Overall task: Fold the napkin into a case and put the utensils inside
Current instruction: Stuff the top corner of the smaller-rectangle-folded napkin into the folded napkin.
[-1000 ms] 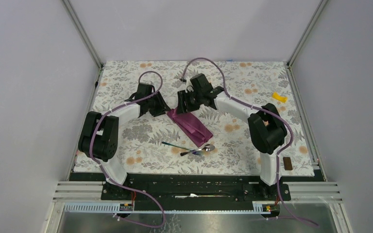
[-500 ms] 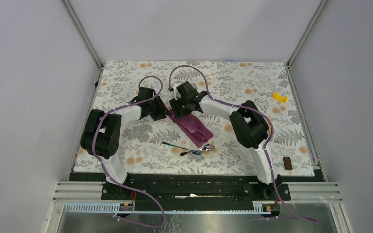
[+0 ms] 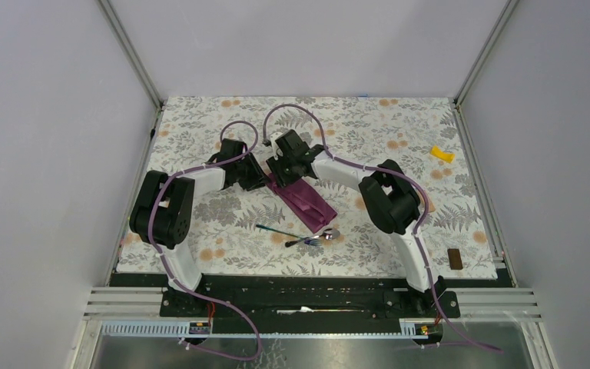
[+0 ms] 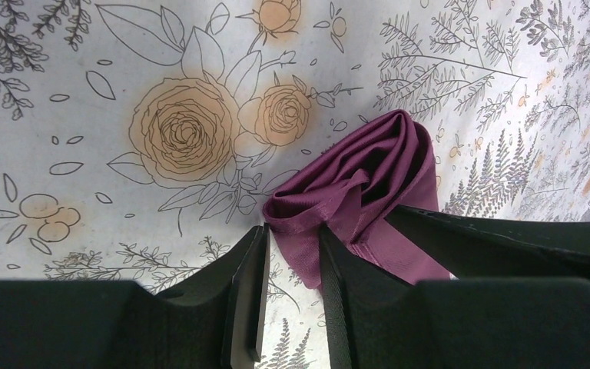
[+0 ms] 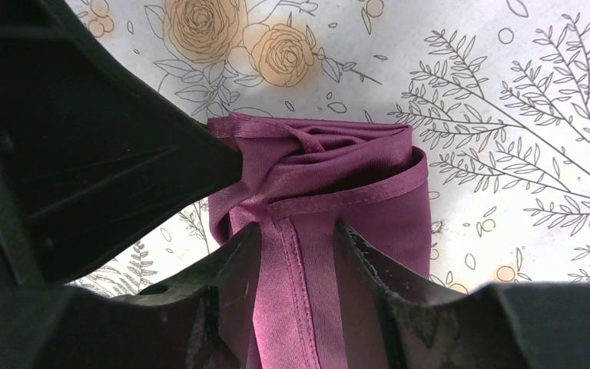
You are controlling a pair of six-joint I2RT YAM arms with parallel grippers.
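The dark purple napkin [image 3: 305, 199] lies on the floral tablecloth as a narrow folded strip, bunched at its far end [image 4: 376, 165] [image 5: 338, 165]. Both grippers sit low at that far end, almost touching each other. My left gripper [image 3: 264, 181] [image 4: 293, 238] is open, and a corner of the cloth lies between its fingers. My right gripper [image 3: 281, 175] [image 5: 298, 234] is open astride the hemmed edge. The silver spoon [image 3: 324, 235] and the thin bluish-handled utensil [image 3: 276, 229] lie just in front of the napkin's near end, untouched.
A small yellow piece [image 3: 442, 154] lies at the far right of the tablecloth [image 3: 200, 115]. A small brown block [image 3: 454, 259] sits at the near right edge. Grey walls and metal posts enclose the table on three sides.
My right arm swung left and lowered its gripper onto the napkin's far end. The left gripper lowered slightly. The napkin and utensils have not moved.
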